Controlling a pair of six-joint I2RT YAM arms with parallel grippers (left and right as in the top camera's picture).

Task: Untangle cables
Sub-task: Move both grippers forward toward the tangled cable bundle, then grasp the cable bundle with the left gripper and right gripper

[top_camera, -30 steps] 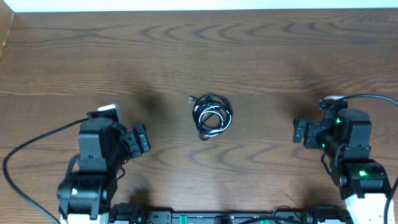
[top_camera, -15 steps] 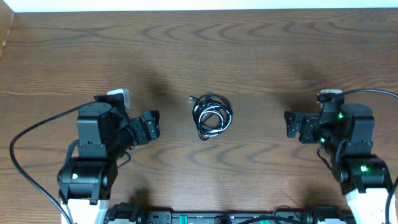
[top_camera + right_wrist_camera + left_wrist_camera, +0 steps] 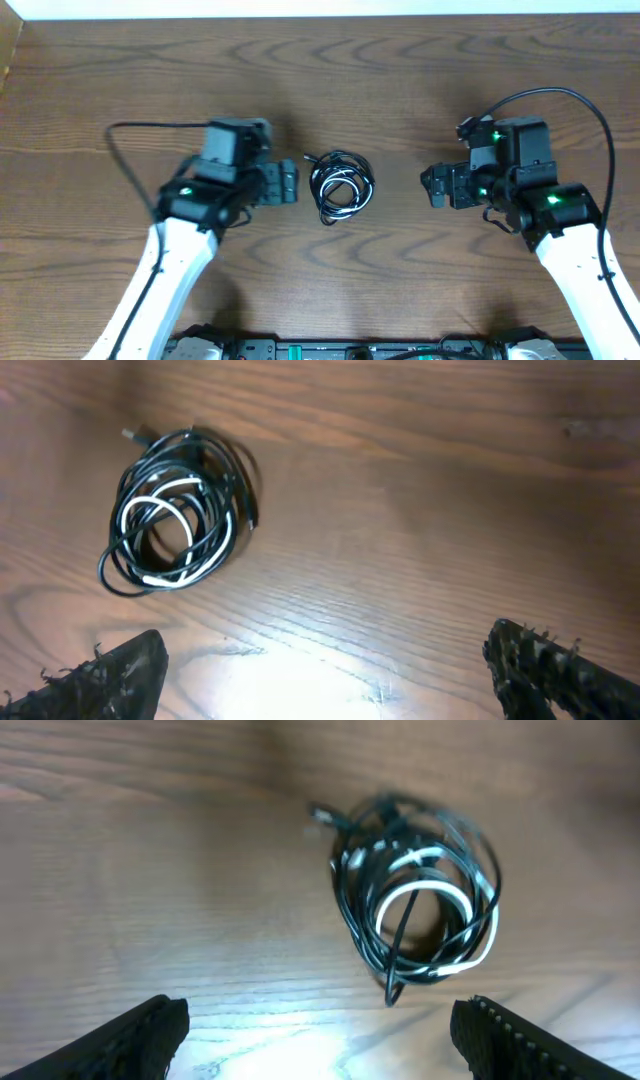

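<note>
The cables lie coiled mid-table between 2 grippers, left and right, both released.

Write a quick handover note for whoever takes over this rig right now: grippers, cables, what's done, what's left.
Left gripper: open, empty, just left of the bundle.
Right gripper: open, empty, farther off to the right.
Cables: thin black cords and one white cord, coiled in one tangled bundle at the middle of the brown wooden table.
Done: nothing, bundle untouched.
Left: grasp, pull the cords apart, lay each out separately.
</note>
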